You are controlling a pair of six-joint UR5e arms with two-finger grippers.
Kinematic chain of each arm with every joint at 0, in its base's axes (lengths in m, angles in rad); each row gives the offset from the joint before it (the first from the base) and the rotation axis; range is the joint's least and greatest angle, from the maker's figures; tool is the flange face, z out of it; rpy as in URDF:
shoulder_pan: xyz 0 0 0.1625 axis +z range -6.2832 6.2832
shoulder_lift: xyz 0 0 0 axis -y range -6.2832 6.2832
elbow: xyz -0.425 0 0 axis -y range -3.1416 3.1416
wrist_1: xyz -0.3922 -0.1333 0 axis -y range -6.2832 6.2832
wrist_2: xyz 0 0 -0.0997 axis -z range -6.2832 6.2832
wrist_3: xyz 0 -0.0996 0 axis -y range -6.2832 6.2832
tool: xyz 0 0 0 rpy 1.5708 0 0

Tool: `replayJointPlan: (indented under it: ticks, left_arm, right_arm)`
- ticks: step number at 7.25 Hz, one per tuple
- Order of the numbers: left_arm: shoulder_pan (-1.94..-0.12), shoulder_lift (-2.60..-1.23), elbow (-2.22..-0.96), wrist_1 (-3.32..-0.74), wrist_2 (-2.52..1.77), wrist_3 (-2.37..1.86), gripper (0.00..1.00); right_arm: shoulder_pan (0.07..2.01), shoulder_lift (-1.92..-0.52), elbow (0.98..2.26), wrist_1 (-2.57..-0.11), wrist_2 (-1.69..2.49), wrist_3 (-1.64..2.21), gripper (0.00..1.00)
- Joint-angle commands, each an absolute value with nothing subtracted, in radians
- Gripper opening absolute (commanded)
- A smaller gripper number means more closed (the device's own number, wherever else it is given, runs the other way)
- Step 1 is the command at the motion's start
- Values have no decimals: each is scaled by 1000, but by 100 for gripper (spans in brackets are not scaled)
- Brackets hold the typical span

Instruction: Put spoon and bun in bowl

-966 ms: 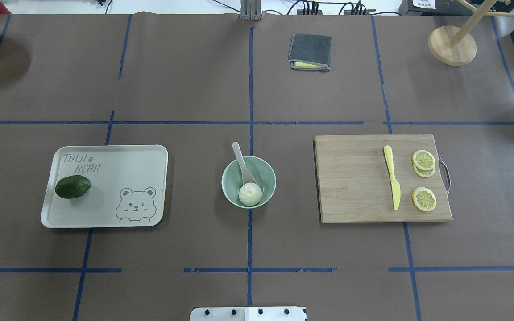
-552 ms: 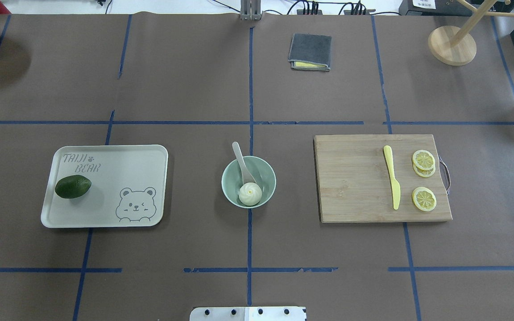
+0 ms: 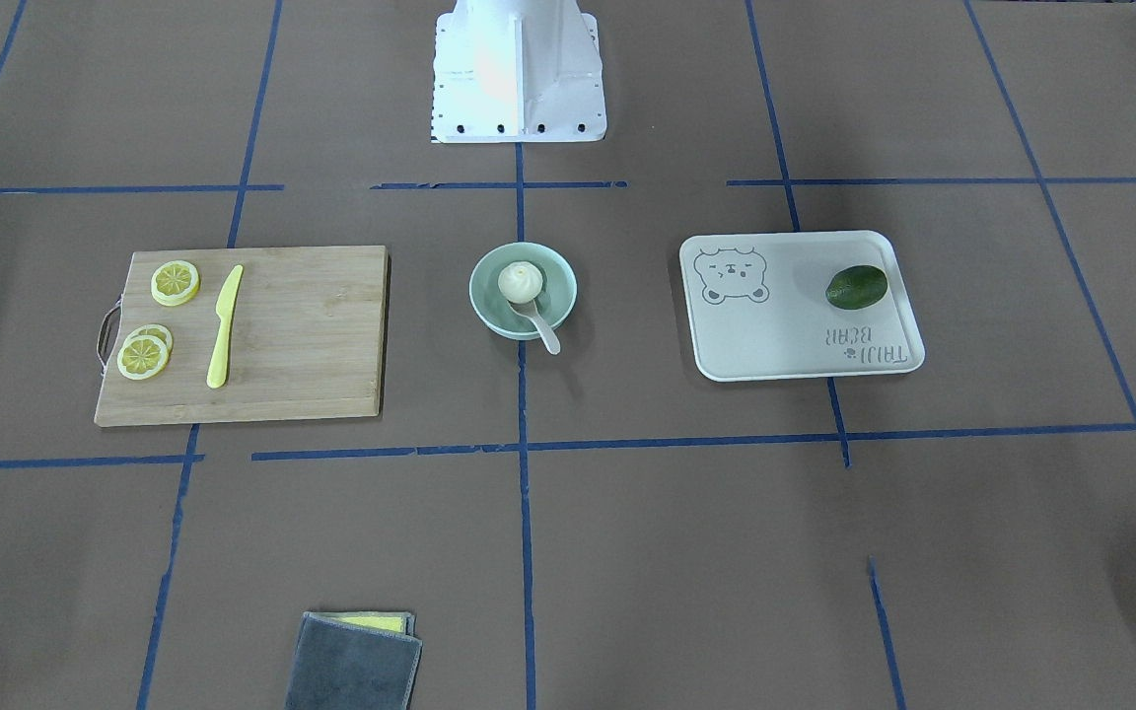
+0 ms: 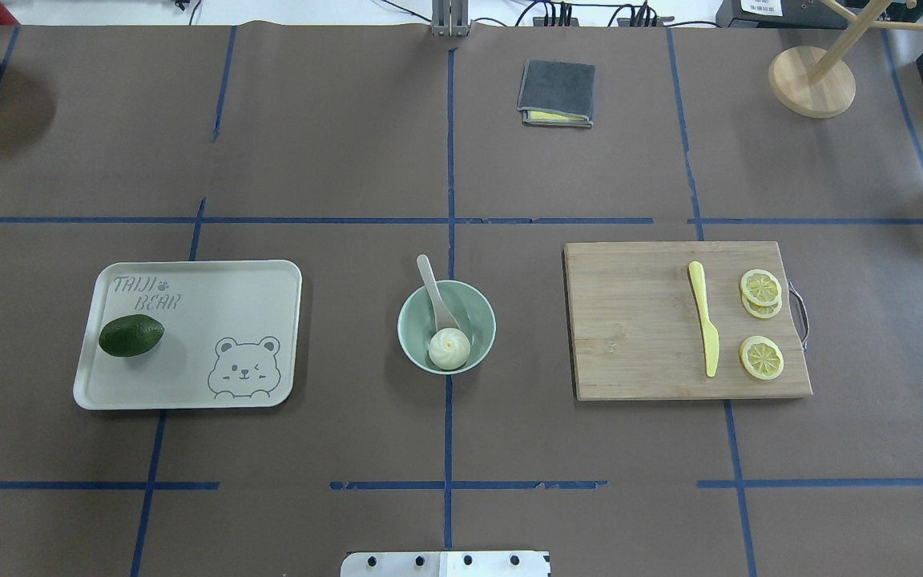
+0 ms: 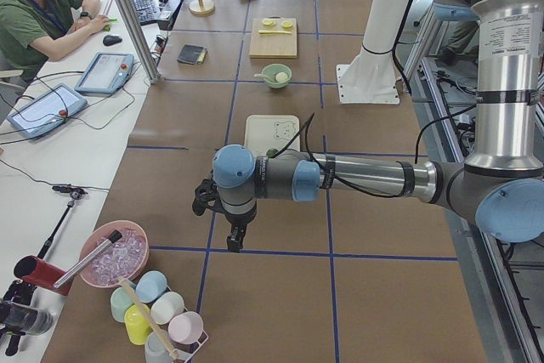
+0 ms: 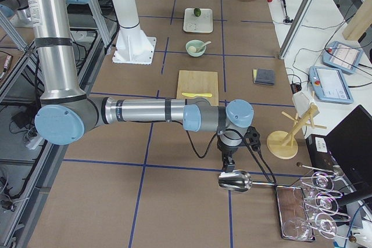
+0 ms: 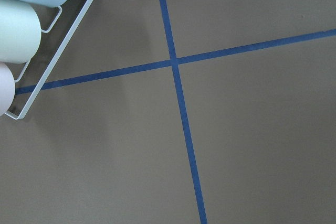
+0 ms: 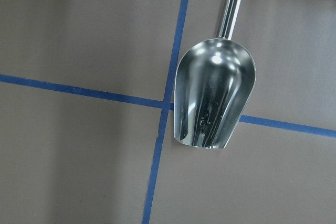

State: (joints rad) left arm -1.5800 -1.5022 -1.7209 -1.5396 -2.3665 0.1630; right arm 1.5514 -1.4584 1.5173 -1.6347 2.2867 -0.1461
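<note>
The mint-green bowl (image 4: 481,308) stands at the table's middle. The white bun (image 4: 449,349) lies inside it at the near side. The off-white spoon (image 4: 432,290) rests with its scoop in the bowl and its handle over the far rim. The front-facing view shows the same bowl (image 3: 485,296), bun (image 3: 519,282) and spoon (image 3: 540,327). My left gripper (image 5: 234,240) hangs far off at the table's left end. My right gripper (image 6: 226,164) hangs at the right end above a metal scoop (image 8: 212,100). I cannot tell whether either is open or shut.
A tray (image 4: 189,393) with a dark green fruit (image 4: 131,335) lies left of the bowl. A cutting board (image 4: 638,320) with a yellow knife (image 4: 704,328) and lemon slices (image 4: 761,357) lies right. A grey cloth (image 4: 557,92) and a wooden stand (image 4: 812,80) sit at the back.
</note>
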Motion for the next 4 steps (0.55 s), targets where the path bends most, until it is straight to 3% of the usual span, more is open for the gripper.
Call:
replayJointPlan:
  ticks: [1, 4]
  left_arm:
    - [-1580, -1506, -1720, -1542, -2367, 163, 100]
    - [-1580, -1512, -1721, -1542, -2367, 163, 100]
  right_arm:
    - [1551, -1460, 1514, -1629, 2290, -147, 100]
    - [1548, -1460, 1514, -1631, 2292, -146, 100]
